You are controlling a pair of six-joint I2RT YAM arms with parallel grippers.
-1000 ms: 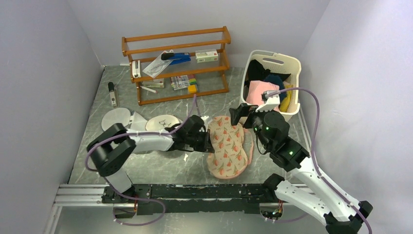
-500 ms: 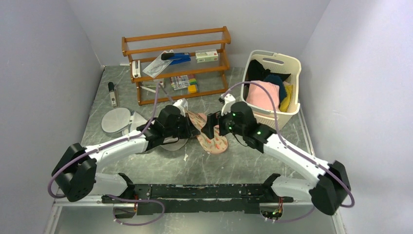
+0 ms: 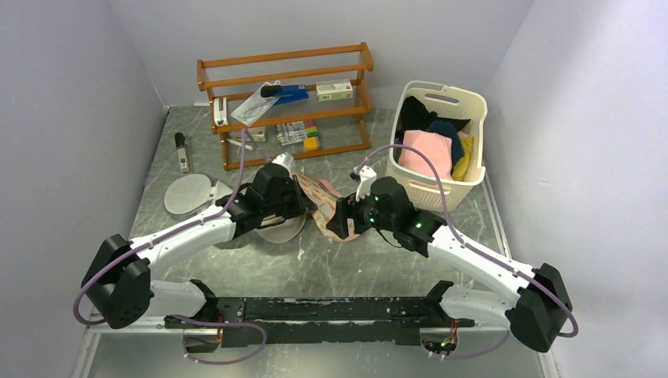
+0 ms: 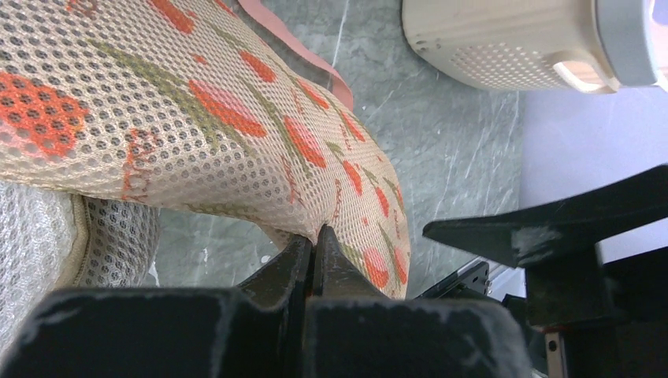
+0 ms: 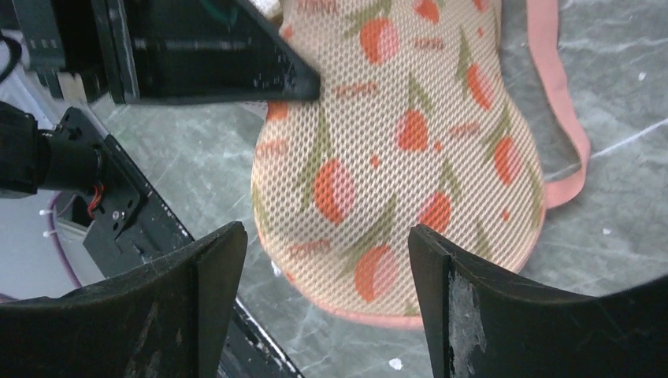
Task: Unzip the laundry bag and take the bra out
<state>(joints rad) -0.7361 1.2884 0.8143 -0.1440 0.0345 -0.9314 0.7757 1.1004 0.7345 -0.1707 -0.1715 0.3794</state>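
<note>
The peach-pink mesh laundry bag (image 3: 321,203) with orange-red leafy print hangs crumpled between my two grippers in the middle of the table. My left gripper (image 3: 304,207) is shut on a fold of its mesh; the left wrist view shows the pinched gripper (image 4: 313,235) and the bag (image 4: 197,118) draped above it. My right gripper (image 3: 338,224) is open just right of the bag. In the right wrist view its gripper (image 5: 324,246) hovers over the bag's rounded lobe (image 5: 394,157), apart from it, beside the pink strap (image 5: 563,118). No bra or zipper pull shows.
A cream laundry basket (image 3: 473,98) full of clothes stands at the back right. A wooden rack (image 3: 283,102) with small items stands at the back. Round white mesh bags (image 3: 187,193) lie on the left, one (image 4: 47,236) under the laundry bag.
The bag went from lying flat right of centre to lifted and bunched, further left and back, held by my left gripper. My right arm swung from beside the basket down to the bag.
</note>
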